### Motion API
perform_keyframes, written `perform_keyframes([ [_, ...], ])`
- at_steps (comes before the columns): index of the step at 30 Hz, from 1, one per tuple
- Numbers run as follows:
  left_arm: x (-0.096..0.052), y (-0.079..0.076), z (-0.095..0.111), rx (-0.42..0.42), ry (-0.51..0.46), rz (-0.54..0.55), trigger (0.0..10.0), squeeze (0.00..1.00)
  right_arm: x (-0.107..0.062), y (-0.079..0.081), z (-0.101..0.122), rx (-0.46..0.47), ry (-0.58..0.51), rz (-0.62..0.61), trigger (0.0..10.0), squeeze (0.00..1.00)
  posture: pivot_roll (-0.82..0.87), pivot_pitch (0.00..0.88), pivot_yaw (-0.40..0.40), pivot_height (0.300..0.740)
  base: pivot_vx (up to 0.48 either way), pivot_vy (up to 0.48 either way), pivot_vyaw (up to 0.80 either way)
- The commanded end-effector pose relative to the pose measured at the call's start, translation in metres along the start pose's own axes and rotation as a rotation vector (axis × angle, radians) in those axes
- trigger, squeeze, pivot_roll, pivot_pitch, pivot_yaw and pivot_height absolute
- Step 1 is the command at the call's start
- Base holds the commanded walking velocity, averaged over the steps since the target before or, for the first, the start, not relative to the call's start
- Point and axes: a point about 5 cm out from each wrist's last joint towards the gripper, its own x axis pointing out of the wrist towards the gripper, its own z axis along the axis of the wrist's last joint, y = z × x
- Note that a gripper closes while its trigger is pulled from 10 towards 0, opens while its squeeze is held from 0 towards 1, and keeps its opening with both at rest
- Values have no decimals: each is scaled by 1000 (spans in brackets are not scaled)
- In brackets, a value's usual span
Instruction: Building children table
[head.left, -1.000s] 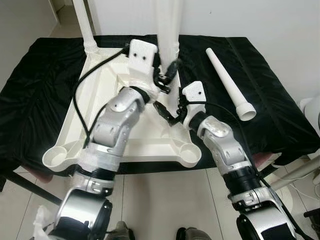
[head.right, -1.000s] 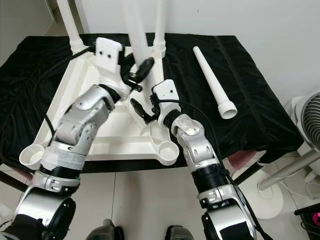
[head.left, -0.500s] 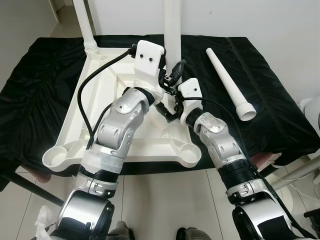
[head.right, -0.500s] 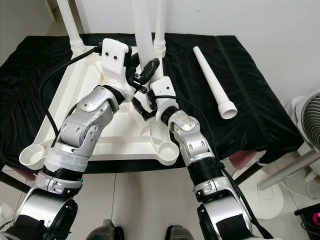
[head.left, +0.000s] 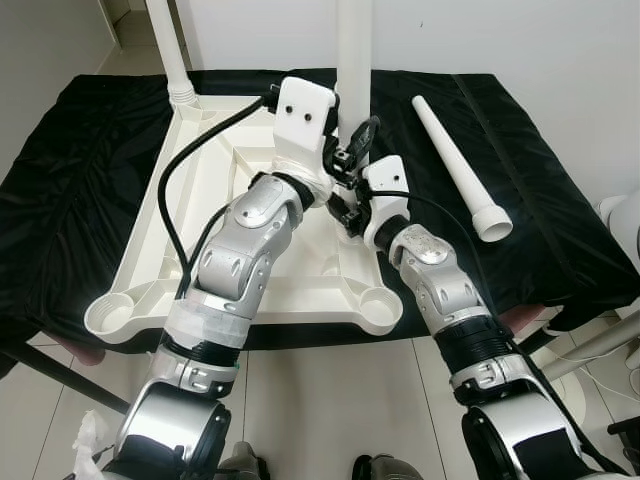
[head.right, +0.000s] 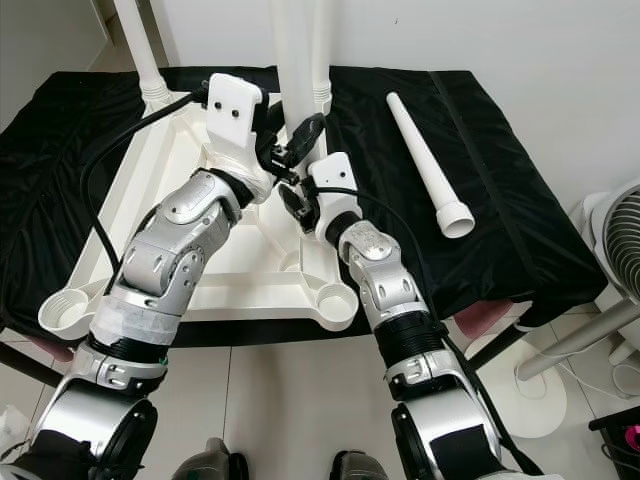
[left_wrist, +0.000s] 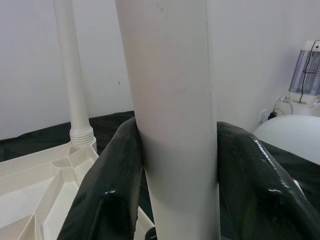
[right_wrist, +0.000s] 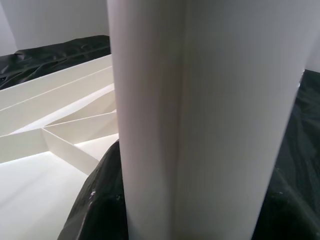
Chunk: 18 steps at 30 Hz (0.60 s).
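White table leg (head.left: 353, 60) upright over right side of upturned tabletop (head.left: 215, 215), clamped from both sides: left gripper (head.left: 352, 150) closed round it w/ a finger on each side (wrist view confirms, leg filling the gap), right gripper (head.left: 345, 210) lower down, fingers hugging same leg near its base. Base not seated in any corner socket. Probably light, hollow moulded plastic, stiff but smooth, so prone to slip or twist in the pads; best held low near the socket end for pushing down, w/ a second hold higher up to keep it plumb (roughly what's happening). Tabletop lies underside up on black cloth (head.left: 80, 180), ribs showing, empty round sockets at near-left (head.left: 112, 315) and near-right (head.left: 378, 308) corners. Other legs (head.left: 168, 50) already stand in far-left and far-right corners. Spare leg (head.left: 460, 165) lies flat on cloth to the right, flared end toward robot, well apart from tabletop. Approx. half the legs left to fit.
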Motion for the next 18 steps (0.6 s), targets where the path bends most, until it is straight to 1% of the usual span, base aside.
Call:
perform_keyframes([
  [1,1,-7,5,25,-19,-38,10000,0,4,2,5,-11,-18,5,10000,0,-18,43,17,740,0,0,0],
  [3,1,-8,5,28,-19,-41,10000,0,4,2,5,-14,-21,4,10000,0,-18,43,17,740,0,0,0],
  [4,1,-10,5,31,-19,-53,10000,0,5,3,7,9,-35,-4,10000,0,-18,43,17,740,0,0,0],
  [8,0,-10,5,15,-16,-58,10000,0,6,4,8,20,-37,-8,10000,0,-18,43,17,740,0,0,0],
  [9,0,-10,4,6,-15,-60,10000,122,6,4,8,22,-39,-10,10000,0,-18,43,17,740,0,0,0],
  [10,-1,-11,5,-22,-21,-70,10000,1000,6,4,8,31,-40,-19,10000,0,-18,43,17,740,0,0,0],
  [15,-2,-11,7,-32,-33,-80,10000,1000,5,1,9,77,-53,-65,10000,0,-17,42,14,740,0,0,0],
  [16,-2,-10,8,-55,-37,-79,10000,847,5,0,10,85,-60,-76,10000,0,-17,42,14,740,0,0,0],
  [17,-2,-10,8,-55,-37,-79,10000,847,5,0,10,85,-60,-76,10000,0,-17,42,14,740,0,0,0],
  [18,-3,-9,10,-84,-45,-77,10000,0,4,-2,10,87,-67,-93,10000,0,-13,39,11,740,0,0,0],
])
